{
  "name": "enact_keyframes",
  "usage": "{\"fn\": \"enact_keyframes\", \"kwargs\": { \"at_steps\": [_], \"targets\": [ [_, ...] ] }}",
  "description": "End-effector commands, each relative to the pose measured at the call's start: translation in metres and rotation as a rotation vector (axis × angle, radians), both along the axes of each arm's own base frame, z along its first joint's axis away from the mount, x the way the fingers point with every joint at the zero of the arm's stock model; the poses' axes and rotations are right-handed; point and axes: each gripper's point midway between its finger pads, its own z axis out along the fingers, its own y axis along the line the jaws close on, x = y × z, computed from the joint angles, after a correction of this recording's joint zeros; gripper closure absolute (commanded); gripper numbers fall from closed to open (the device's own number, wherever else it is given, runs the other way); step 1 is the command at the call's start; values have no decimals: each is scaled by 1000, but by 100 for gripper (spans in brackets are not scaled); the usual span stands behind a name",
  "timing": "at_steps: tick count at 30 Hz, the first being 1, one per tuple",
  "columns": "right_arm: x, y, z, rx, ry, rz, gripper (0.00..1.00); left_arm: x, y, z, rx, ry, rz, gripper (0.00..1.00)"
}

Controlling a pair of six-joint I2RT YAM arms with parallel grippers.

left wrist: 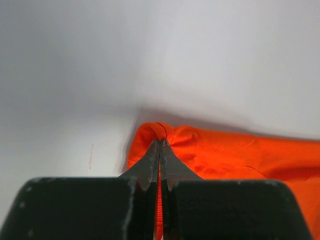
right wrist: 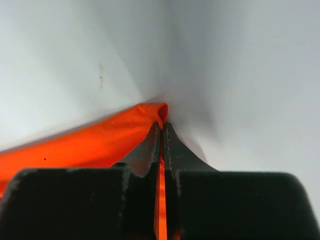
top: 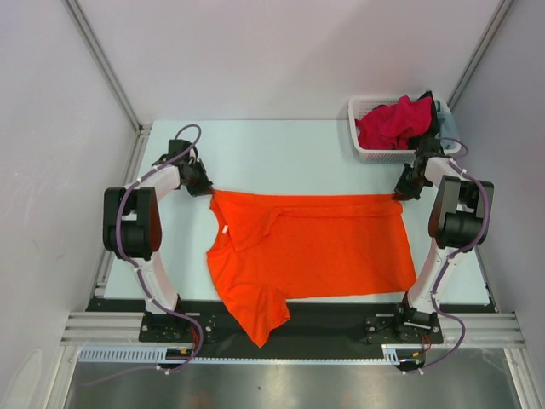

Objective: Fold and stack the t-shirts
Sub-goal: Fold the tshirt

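The left end effector (left wrist: 160,141) is pinched shut on one far corner of the orange t-shirt (top: 315,243). The right end effector (right wrist: 162,125) is clamped on the other corner, and the shirt's far edge runs straight between them. From both, the cloth spreads back over the worktop (top: 281,153), with one sleeve past its near edge. Beyond the left is open worktop. Just beyond the right is the basket (top: 379,154), holding a crimson-pink shirt (top: 393,123).

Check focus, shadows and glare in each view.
Top view: sharp, even light, no glare on the shirt. Left wrist: jaws blurred up close, soft shadow along the shirt's far edge. Right wrist: same near blur, shadow right of the pinched corner.
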Motion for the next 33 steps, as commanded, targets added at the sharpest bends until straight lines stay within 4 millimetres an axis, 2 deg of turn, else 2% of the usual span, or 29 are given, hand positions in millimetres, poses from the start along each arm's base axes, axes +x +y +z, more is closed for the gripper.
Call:
{"fn": "enact_keyframes", "kwargs": {
  "at_steps": [1,6,7,10,11,13,14,15,17,18,20,21,22,23,24,25,26,27,28,29,30,31,32,33],
  "targets": [
    [28,-9,14,-29,-132,-59,100,25,16,14,-16,-83,46,100],
    [46,-4,20,-47,-190,-66,100,47,26,19,-31,-120,85,100],
    [52,-3,23,-54,-207,-63,100,56,27,26,-36,-145,86,100],
    [58,1,22,-68,-215,-60,100,70,29,25,-41,-156,89,100],
    [60,0,23,-70,-218,-66,100,80,30,34,-42,-183,86,100],
    [63,1,22,-68,-226,-73,100,89,30,32,-50,-187,84,100],
    [64,1,20,-65,-226,-74,100,99,30,42,-53,-214,82,100],
    [66,1,22,-66,-230,-74,100,102,30,38,-55,-207,82,100],
    [65,-1,17,-76,-203,-72,100,105,29,44,-61,-208,84,100],
    [68,-3,22,-88,-201,-73,100,104,28,50,-64,-212,87,100],
    [57,-8,20,-119,-144,-65,79,92,30,53,-45,-193,86,99],
    [54,-10,22,-133,-131,-64,70,86,32,54,-25,-187,89,90],
    [47,-15,26,-159,-100,-71,54,77,32,72,-14,-212,94,86],
    [44,-23,34,-199,-98,-77,47,60,31,60,-12,-173,91,82],
    [39,-27,38,-217,-86,-84,42,50,25,65,-13,-177,80,72],
    [30,-30,42,-232,-63,-88,32,28,20,66,-13,-165,70,67],
    [25,-40,52,-270,-66,-112,28,17,10,71,-14,-171,50,63],
    [20,-45,59,-280,-66,-133,26,5,9,71,-14,-165,48,60],
    [14,-48,64,-277,-64,-150,24,-7,-7,70,-16,-160,11,59],
    [9,-51,65,-244,-66,-169,23,-30,-21,71,-28,-155,-25,59],
    [8,-48,78,-209,-100,-199,23,-41,-29,71,-45,-148,-34,59],
    [6,-41,82,-158,-113,-198,23,-62,-35,58,-58,-112,-48,59],
    [3,-34,84,-128,-117,-198,23,-74,-51,66,-83,-132,-89,60],
    [3,-24,94,-89,-147,-191,23,-83,-58,66,-97,-129,-96,61]
  ]
}}
